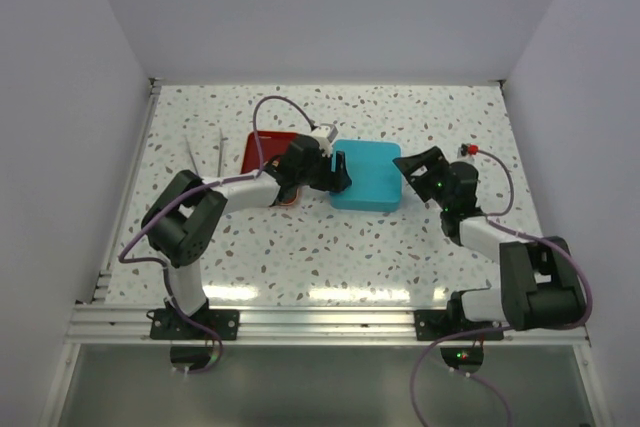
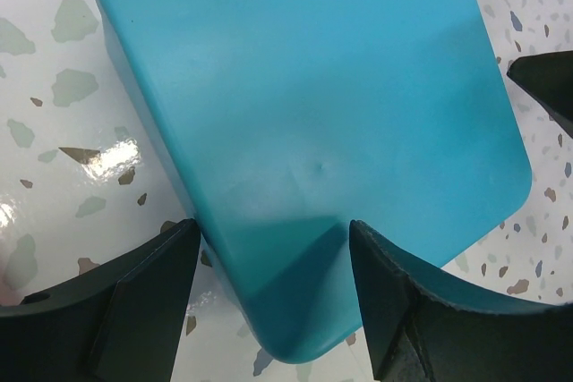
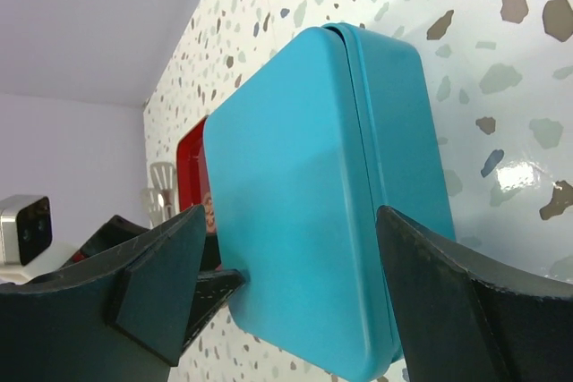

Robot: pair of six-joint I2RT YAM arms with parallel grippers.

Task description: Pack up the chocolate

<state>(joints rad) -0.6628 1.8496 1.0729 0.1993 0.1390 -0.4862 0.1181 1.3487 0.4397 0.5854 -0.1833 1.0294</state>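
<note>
The teal tin [image 1: 368, 175] stands closed in the middle of the table, its lid on. No chocolate shows in any view. My left gripper [image 1: 338, 172] is open at the tin's left edge; in the left wrist view its jaws [image 2: 271, 248] straddle a corner of the tin [image 2: 304, 87]. My right gripper [image 1: 405, 169] is open at the tin's right edge; in the right wrist view it [image 3: 291, 221] faces the tin's side [image 3: 295, 131], with the tin between the jaws and not gripped. Both grippers are empty.
The red tray [image 1: 262, 150] lies left of the tin, partly under my left arm, and its edge shows in the right wrist view [image 3: 190, 158]. White plastic tongs [image 1: 205, 155] lie further left. White walls close in the table on three sides.
</note>
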